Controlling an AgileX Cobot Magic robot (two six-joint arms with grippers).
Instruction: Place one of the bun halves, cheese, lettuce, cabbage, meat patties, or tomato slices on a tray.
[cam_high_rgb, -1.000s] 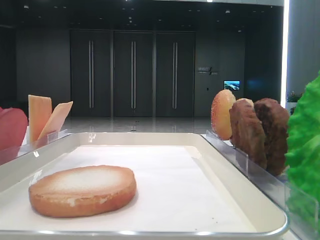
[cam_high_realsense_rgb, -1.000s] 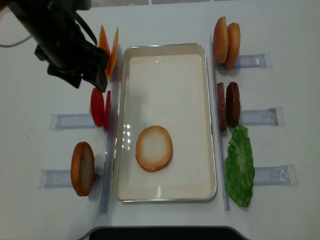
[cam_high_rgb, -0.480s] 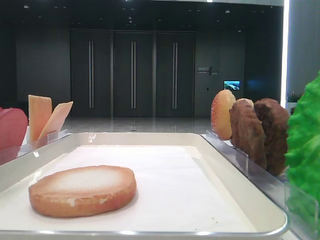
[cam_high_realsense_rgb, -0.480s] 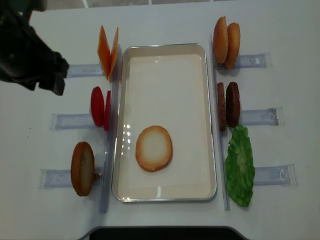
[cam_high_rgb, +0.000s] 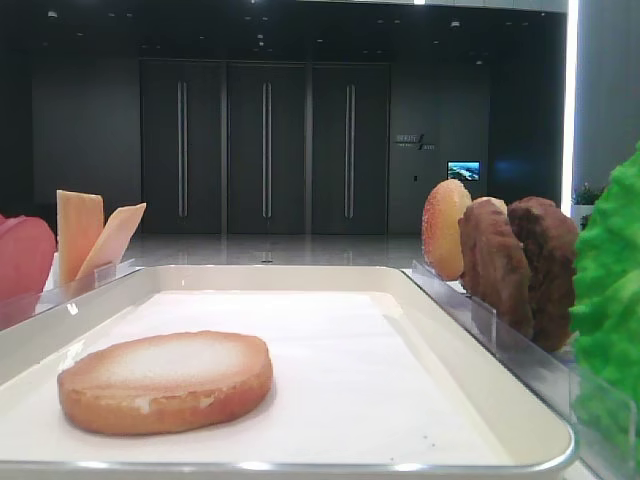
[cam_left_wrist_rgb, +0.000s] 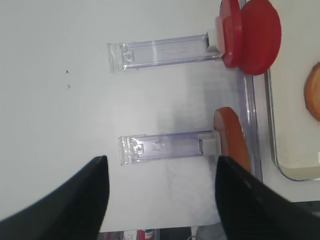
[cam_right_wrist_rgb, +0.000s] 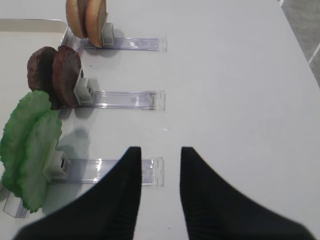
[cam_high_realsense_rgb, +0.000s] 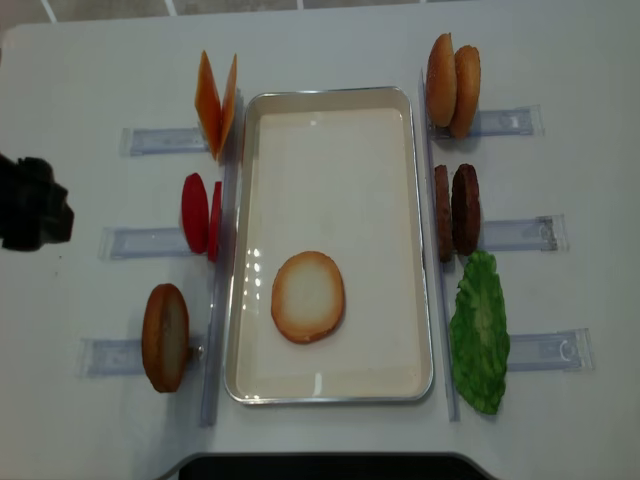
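A toasted bun half lies flat, cut face up, in the white tray; it also shows low and close. My left gripper is open and empty over bare table left of the racks, above a clear holder carrying another bun half. The left arm sits at the far left edge. My right gripper stands open with nothing between its fingers, over the table right of the lettuce.
Left of the tray stand cheese slices, tomato slices and a bun half in clear racks. On the right stand two buns, meat patties and lettuce.
The left arm has pulled away from the cheese and tomato racks, down and out to the far left edge of the overhead view. The bun half in the tray has not moved.
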